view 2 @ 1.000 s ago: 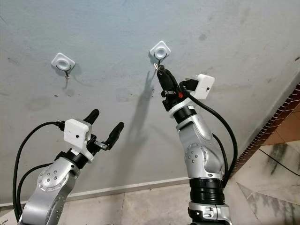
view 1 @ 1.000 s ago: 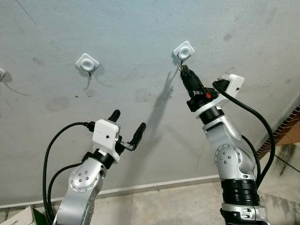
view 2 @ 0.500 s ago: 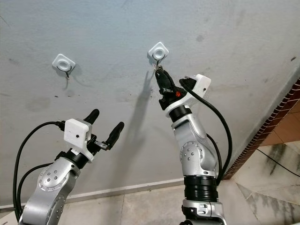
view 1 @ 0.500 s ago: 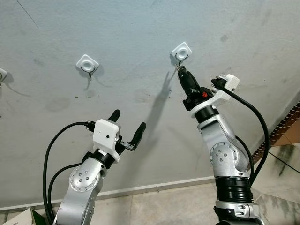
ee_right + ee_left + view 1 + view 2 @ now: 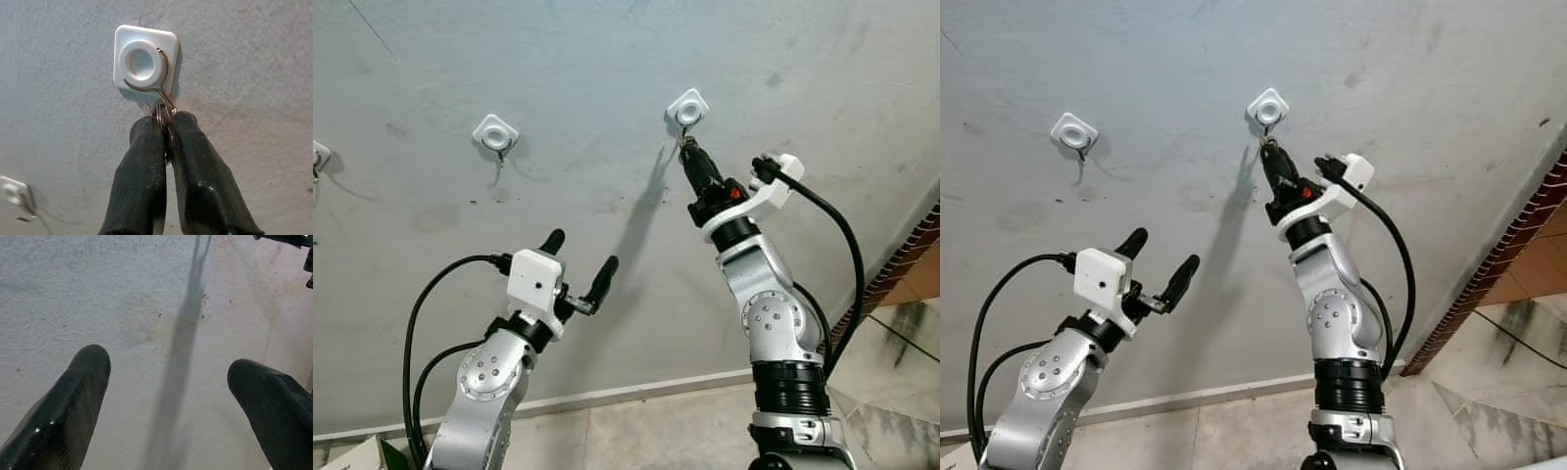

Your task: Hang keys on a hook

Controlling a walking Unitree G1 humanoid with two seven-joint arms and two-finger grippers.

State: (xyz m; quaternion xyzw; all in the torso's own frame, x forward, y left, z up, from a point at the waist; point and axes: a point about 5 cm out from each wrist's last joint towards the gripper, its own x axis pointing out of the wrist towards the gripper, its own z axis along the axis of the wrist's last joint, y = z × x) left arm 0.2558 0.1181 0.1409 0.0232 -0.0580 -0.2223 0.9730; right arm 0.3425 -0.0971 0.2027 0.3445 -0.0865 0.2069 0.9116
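My right gripper [image 5: 164, 129] is raised to the grey wall [image 5: 607, 59], fingers pinched on the key ring [image 5: 163, 115] just below a white hook [image 5: 145, 61]. The ring touches the hook's wire curve. My left gripper [image 5: 579, 259] hovers lower, fingers spread and empty. A second hook [image 5: 495, 133] sits to the left.

Grey plaster wall [image 5: 558, 59], stained and scuffed. White skirting [image 5: 636, 389] along base. Tiled floor [image 5: 656, 431] below. Brick edging [image 5: 901, 269] at right.
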